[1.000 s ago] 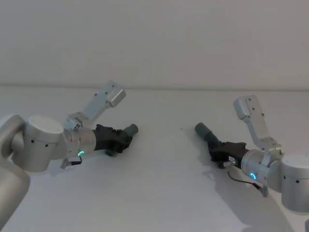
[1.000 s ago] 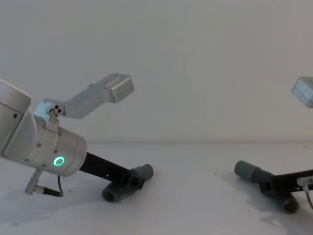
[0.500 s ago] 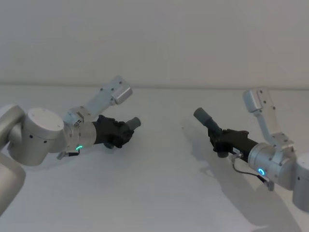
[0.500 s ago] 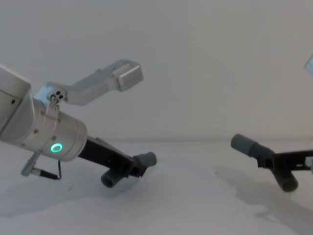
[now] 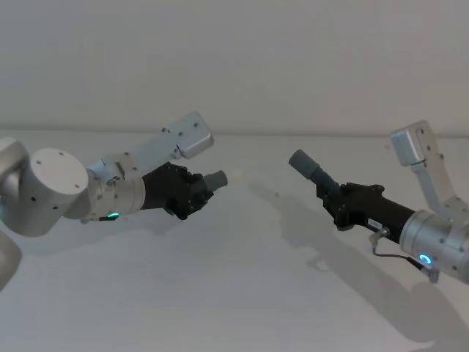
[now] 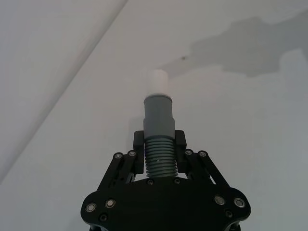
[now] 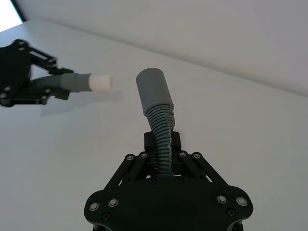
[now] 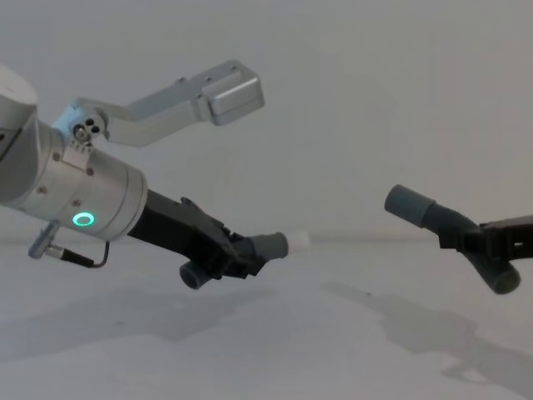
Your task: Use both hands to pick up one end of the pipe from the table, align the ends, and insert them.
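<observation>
Both grippers lifted higher: left gripper (image 5: 196, 195), right gripper (image 5: 338, 202) each clamp ribbed hose, cuffs apparently apart.

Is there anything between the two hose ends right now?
Nothing: in the head view, bare table separates the left hose's tip from the right hose's cuff.

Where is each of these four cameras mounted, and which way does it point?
Head: high up, looking down at the table; both arms show.
Chest: low, looking across; left hand large, right hand at the edge.
Left wrist: along its hand at the left pipe piece.
Right wrist: along its hand at the right pipe piece.
All show a pipe piece.
</observation>
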`<state>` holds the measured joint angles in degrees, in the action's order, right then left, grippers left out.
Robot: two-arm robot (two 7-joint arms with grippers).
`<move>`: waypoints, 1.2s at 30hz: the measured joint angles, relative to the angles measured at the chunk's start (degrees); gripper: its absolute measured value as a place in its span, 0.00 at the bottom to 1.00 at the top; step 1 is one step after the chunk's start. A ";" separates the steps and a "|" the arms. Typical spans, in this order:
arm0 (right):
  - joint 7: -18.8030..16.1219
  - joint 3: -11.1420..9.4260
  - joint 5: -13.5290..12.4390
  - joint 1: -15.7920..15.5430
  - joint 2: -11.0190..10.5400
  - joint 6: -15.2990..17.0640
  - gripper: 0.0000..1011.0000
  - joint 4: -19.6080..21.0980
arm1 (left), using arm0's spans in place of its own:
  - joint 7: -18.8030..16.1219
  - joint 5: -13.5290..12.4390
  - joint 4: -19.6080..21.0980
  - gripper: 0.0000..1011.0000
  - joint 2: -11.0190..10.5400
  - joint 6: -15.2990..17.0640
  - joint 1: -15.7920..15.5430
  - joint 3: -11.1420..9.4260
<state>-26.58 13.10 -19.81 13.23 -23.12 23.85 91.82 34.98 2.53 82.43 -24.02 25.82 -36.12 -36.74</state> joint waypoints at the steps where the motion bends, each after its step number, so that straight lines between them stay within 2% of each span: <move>1: -0.64 0.00 -0.15 0.00 -0.50 -0.38 0.15 0.00 | 0.43 -0.03 0.14 0.34 -0.32 -0.40 -0.18 -0.22; 7: -5.54 0.34 -0.91 0.23 -3.31 -3.11 0.15 -0.25 | 3.98 -0.10 0.74 0.34 -2.09 -3.43 -1.12 -1.31; 9: -8.45 0.71 -1.09 0.52 -5.04 -4.78 0.15 -0.68 | 6.37 0.04 0.95 0.34 -3.15 -5.09 -1.67 -1.93; 13: -11.12 1.30 -1.08 0.91 -6.65 -6.52 0.15 -1.30 | 8.80 0.45 1.08 0.34 -4.34 -6.57 -2.28 -2.56; 16: -14.49 2.25 -0.62 1.56 -8.79 -9.12 0.15 -2.26 | 11.74 1.13 1.12 0.34 -5.50 -8.17 -2.85 -3.10; 19: -15.89 2.65 -0.21 1.82 -9.52 -10.38 0.15 -2.63 | 13.61 1.67 1.12 0.34 -6.29 -9.21 -3.24 -3.48; 20: -17.52 3.34 0.45 2.25 -10.70 -12.15 0.15 -3.38 | 15.42 2.29 1.05 0.34 -6.90 -10.25 -3.56 -3.77; 23: -19.53 4.32 1.55 2.76 -12.05 -14.91 0.15 -4.41 | 17.19 2.97 0.84 0.34 -7.48 -11.31 -3.90 -4.01; 28: -21.83 5.73 3.48 3.59 -13.58 -19.67 0.15 -6.20 | 20.74 4.58 0.06 0.34 -8.53 -13.49 -4.69 -4.43; 36: -23.92 7.31 5.44 4.45 -14.82 -24.82 0.15 -8.01 | 23.50 5.84 -0.95 0.34 -9.08 -15.23 -5.64 -4.99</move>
<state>-50.50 20.42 -14.37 17.67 -37.94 -0.97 83.82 58.48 8.36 81.47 -33.10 10.59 -41.76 -41.73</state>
